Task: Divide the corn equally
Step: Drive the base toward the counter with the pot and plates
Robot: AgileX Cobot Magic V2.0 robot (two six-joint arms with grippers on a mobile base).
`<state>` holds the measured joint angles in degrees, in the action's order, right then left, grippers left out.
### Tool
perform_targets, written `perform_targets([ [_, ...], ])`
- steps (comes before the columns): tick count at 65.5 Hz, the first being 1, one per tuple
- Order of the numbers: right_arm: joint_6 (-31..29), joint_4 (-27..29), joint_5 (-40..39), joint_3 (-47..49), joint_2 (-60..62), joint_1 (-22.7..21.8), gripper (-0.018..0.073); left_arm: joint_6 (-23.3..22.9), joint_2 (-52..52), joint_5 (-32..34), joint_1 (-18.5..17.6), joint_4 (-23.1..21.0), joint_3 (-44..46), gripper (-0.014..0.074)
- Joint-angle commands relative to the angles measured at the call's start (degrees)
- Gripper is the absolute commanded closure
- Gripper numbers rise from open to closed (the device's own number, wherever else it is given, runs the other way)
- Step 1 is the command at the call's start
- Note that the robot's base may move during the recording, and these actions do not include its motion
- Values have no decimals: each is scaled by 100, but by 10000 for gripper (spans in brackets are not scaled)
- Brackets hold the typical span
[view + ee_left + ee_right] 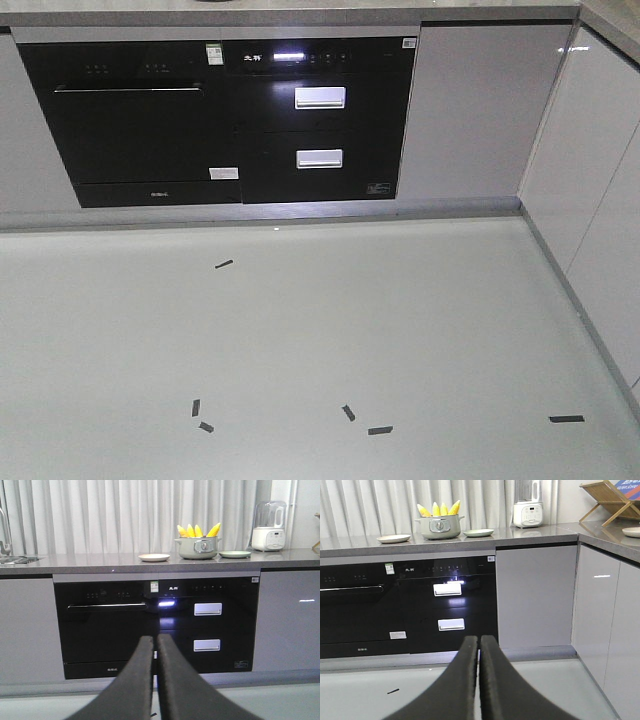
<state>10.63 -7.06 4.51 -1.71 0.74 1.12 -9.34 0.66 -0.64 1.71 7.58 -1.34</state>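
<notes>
Corn (198,530) in pot (198,549) between plates (154,557)

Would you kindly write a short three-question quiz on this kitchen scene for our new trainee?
1. True or false: the corn lies flat beside the pot.
2. In the left wrist view, the green plate sits on which side of the pot? A left; B right; C in front.
3. Fill in: the left tool and right tool are both ____ (open or shut).
Key: 1 false; 2 B; 3 shut.
</notes>
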Motion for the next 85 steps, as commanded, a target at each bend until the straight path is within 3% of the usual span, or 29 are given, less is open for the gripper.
perform_targets([
  [1, 0, -21, -451, -58, 5, -33, 565, -10, 82, 397, -20, -53, -74, 603],
  [85, 0, -21, -451, -58, 5, -33, 565, -10, 82, 397, -20, -53, -74, 603],
])
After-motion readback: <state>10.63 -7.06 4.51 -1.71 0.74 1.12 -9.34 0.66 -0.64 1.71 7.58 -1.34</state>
